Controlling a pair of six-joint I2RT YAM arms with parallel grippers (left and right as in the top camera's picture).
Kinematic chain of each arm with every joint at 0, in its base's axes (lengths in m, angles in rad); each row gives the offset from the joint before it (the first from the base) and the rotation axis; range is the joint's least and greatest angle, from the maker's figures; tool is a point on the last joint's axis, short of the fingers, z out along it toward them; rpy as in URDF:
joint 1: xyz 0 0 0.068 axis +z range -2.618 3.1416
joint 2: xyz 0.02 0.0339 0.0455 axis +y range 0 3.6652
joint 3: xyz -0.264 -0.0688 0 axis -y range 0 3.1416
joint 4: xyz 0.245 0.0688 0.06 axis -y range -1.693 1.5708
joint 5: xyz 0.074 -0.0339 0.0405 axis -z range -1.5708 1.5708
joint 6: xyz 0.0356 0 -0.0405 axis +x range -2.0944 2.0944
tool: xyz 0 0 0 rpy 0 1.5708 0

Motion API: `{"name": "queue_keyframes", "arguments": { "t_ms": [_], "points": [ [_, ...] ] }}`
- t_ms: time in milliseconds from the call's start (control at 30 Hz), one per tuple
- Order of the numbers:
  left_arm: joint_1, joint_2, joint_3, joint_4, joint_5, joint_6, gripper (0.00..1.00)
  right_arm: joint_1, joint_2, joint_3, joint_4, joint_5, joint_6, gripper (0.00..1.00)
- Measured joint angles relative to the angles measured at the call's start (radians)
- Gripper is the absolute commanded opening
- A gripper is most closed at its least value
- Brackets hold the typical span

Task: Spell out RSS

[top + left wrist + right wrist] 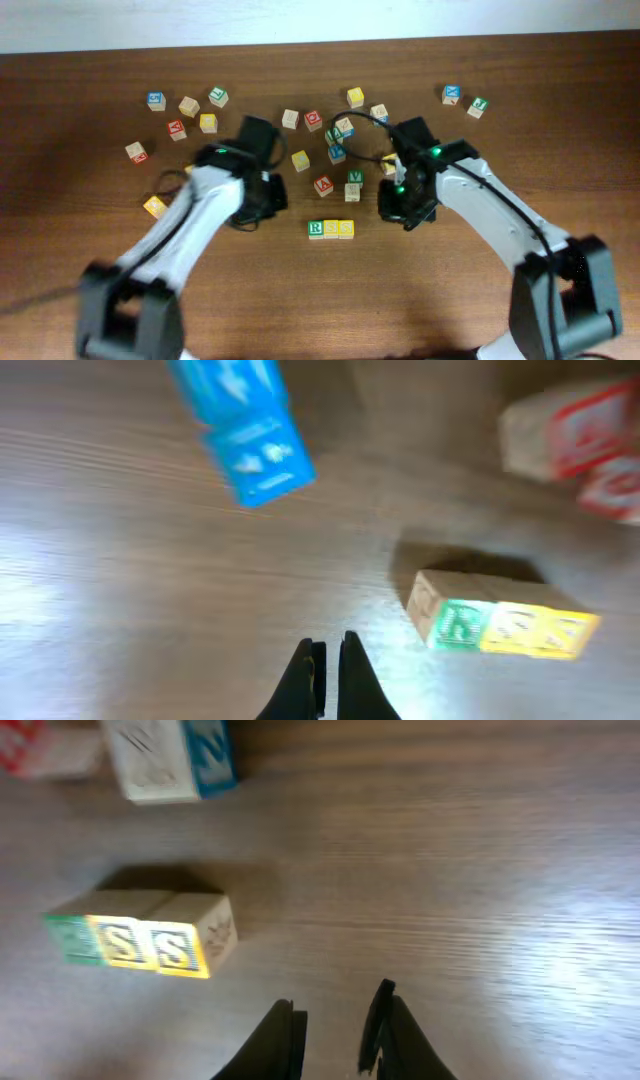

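Block row [331, 229] reads R-S-S, I think (letters blurry), between the arms, long axis 9-to-3. Left pincer [327, 652] pressed together, empty; row at its 2 o'clock. Right pincer [337, 996] spread, empty; row at its 10. Neither arm clearly nearer.

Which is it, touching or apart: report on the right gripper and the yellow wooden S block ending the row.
Apart. The right wrist view shows bare table between the right gripper and the yellow wooden S block.
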Motion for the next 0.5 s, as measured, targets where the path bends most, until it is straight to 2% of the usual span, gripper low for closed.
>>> {"name": "queue_keyframes", "arguments": {
  "t_ms": [133, 233, 500],
  "points": [
    [-0.077, 0.154, -0.011, 0.066, 0.039, -0.001, 0.0, 0.001, 0.102, -0.013, 0.053, -0.031, 0.0, 0.14],
    [-0.078, 0.183, -0.011, 0.082, 0.059, -0.001, 0.0, 0.01, 0.163, -0.013, 0.093, -0.058, 0.014, 0.14],
    [-0.08, 0.221, -0.011, 0.106, 0.147, -0.002, 0.0, 0.059, 0.167, -0.014, 0.174, -0.112, 0.024, 0.14]
  ]
}}
